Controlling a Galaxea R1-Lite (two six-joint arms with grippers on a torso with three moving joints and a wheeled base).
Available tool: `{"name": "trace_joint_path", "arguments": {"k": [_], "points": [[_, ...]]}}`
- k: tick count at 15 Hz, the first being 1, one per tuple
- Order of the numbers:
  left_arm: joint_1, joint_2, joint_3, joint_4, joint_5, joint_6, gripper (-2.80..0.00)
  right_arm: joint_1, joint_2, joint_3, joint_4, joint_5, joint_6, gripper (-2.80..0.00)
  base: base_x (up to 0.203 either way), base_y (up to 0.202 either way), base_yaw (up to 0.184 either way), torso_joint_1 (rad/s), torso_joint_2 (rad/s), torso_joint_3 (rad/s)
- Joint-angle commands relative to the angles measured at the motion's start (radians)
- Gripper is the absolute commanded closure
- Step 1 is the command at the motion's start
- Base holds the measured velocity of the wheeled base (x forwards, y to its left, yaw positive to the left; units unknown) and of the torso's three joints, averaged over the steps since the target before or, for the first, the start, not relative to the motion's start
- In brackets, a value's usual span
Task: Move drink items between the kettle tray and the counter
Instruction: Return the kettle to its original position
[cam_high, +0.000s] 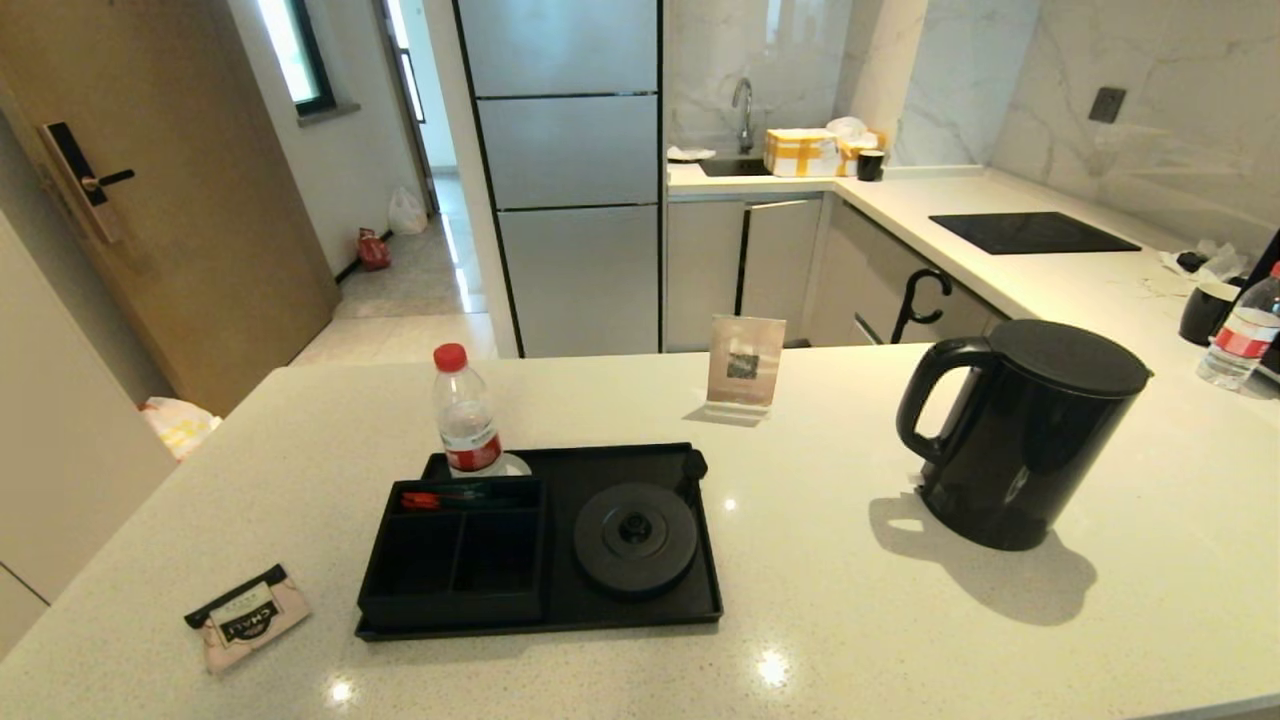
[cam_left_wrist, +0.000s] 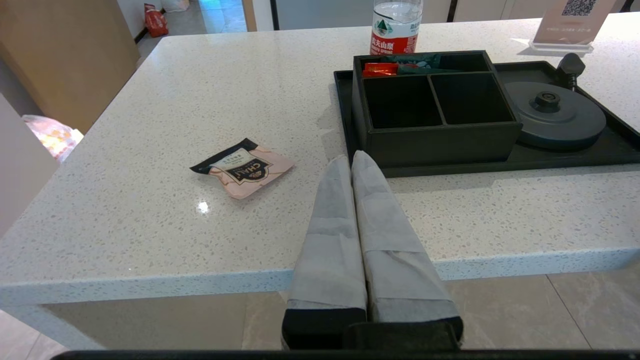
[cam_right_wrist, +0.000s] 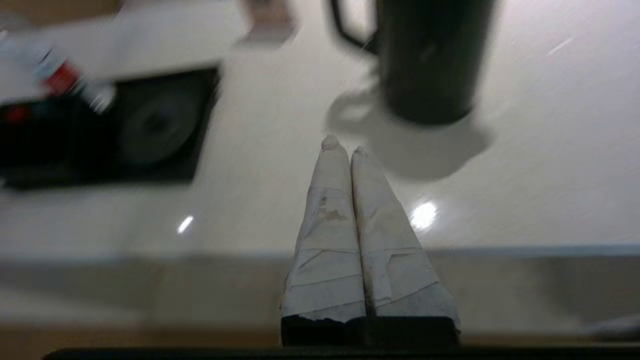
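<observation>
On the glossy speckled stone surface (cam_high: 820, 620), the matte-black cylindrical kettle (cam_high: 1020, 435) stands upright, well apart to the right of the shallow black rimmed tray (cam_high: 640, 612). Its round base (cam_high: 635, 538) sits bare on the tray beside a divided black box (cam_high: 455, 550) holding red sachets; a clear red-capped bottle (cam_high: 465, 412) stands at the tray's far corner. A flat pale-pink tea sachet (cam_high: 247, 615) lies left of the tray. Both fabric-wrapped end effectors, left (cam_left_wrist: 352, 159) and right (cam_right_wrist: 342, 145), hover at the near edge, clenched on nothing.
</observation>
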Motion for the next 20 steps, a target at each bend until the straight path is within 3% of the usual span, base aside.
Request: {"name": "trace_joint_path", "arguments": {"k": [1, 2, 6, 12, 17, 19, 20], "points": [[0.0, -0.002, 0.0, 0.0, 0.0, 0.0, 0.0, 0.011, 0.242, -0.034, 0.027, 0.156, 0.039, 0.0, 0.0, 0.0, 0.0, 0.0, 0.0, 0.0], [0.0, -0.002, 0.0, 0.0, 0.0, 0.0, 0.0, 0.019, 0.302, -0.041, 0.028, 0.218, 0.055, 0.0, 0.0, 0.0, 0.0, 0.0, 0.0, 0.0], [0.0, -0.002, 0.0, 0.0, 0.0, 0.0, 0.0, 0.09, 0.472, -0.07, -0.028, 0.31, 0.094, 0.0, 0.0, 0.0, 0.0, 0.0, 0.0, 0.0], [0.0, -0.002, 0.0, 0.0, 0.0, 0.0, 0.0, 0.151, 0.808, -0.107, -0.318, 0.285, 0.134, 0.0, 0.0, 0.0, 0.0, 0.0, 0.0, 0.0], [0.0, -0.002, 0.0, 0.0, 0.0, 0.0, 0.0, 0.153, 1.104, -0.109, -0.594, 0.267, 0.142, 0.0, 0.0, 0.0, 0.0, 0.0, 0.0, 0.0], [0.0, -0.002, 0.0, 0.0, 0.0, 0.0, 0.0, 0.153, 1.173, -0.114, -0.76, 0.167, 0.148, 0.0, 0.0, 0.0, 0.0, 0.0, 0.0, 0.0], [0.0, -0.002, 0.0, 0.0, 0.0, 0.0, 0.0, 0.153, 1.173, -0.114, -0.761, 0.166, 0.149, -2.8, 0.0, 0.0, 0.0, 0.0, 0.0, 0.0]]}}
